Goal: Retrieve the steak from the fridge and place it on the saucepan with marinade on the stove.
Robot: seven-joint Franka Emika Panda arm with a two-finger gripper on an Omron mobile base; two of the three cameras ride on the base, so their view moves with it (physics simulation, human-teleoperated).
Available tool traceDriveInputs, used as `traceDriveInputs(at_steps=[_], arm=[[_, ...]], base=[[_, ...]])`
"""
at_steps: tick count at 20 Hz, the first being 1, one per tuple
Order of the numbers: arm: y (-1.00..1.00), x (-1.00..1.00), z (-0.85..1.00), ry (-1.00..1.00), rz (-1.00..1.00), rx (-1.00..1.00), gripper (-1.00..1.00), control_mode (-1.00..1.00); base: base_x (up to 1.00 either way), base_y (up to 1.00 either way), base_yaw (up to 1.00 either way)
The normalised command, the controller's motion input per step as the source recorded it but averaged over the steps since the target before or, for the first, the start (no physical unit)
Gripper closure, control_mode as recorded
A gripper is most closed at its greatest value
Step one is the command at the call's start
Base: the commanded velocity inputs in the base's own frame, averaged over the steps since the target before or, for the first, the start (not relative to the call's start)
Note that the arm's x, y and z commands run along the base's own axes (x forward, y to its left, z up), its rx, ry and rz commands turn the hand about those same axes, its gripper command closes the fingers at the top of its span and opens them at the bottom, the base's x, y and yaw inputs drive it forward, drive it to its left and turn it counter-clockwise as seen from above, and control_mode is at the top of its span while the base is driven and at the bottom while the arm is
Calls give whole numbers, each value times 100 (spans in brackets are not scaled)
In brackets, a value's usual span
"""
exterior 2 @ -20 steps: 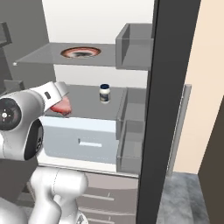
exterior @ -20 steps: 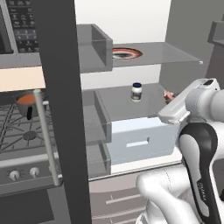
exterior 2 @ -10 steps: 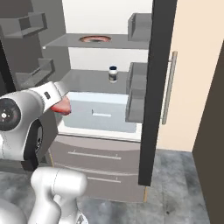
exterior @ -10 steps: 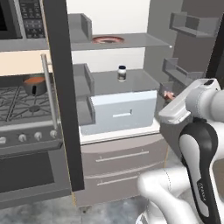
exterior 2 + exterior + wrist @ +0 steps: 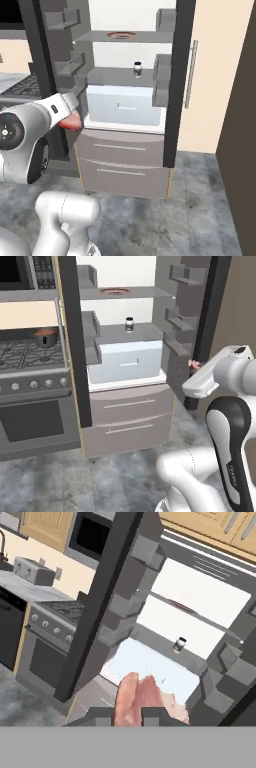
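My gripper (image 5: 130,714) is shut on the steak (image 5: 145,698), a flat red slab with pale marbling that sticks out between the dark fingertips (image 5: 156,714). From the right base view the steak (image 5: 70,122) hangs at the end of my white arm, in front of the open fridge (image 5: 125,105) and away from its shelves. In the left base view the gripper (image 5: 192,364) is right of the fridge (image 5: 145,333), near its right door. The saucepan (image 5: 45,336) with orange-red liquid sits on the stove (image 5: 30,356) at the left. The stove (image 5: 60,612) lies left of the fridge.
A small jar (image 5: 129,324) stands on the middle fridge shelf and a round dish (image 5: 113,291) on the top one. Both fridge doors stand open; the left door (image 5: 70,341) stands between fridge and stove. A microwave (image 5: 20,271) hangs above the stove. A toaster (image 5: 32,571) is on the far counter.
The whole picture has shifted: the base has backed away from the fridge, so the fridge looks smaller and farther off. The steak stays in the shut gripper.
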Motion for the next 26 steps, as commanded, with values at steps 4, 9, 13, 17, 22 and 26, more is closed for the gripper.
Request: traceDriveInputs(at_steps=[4,9,13,17,22,26], arm=[[0,0,0,0,0,0,100,100],[0,0,0,0,0,0,100,100],[0,0,0,0,0,0,100,100],[0,0,0,0,0,0,100,100],[0,0,0,0,0,0,100,100],[0,0,0,0,0,0,100,100]], base=[[-47,73,0],[-20,95,-1],[-2,100,-3],[0,100,-7],[18,98,-9],[62,62,-10]])
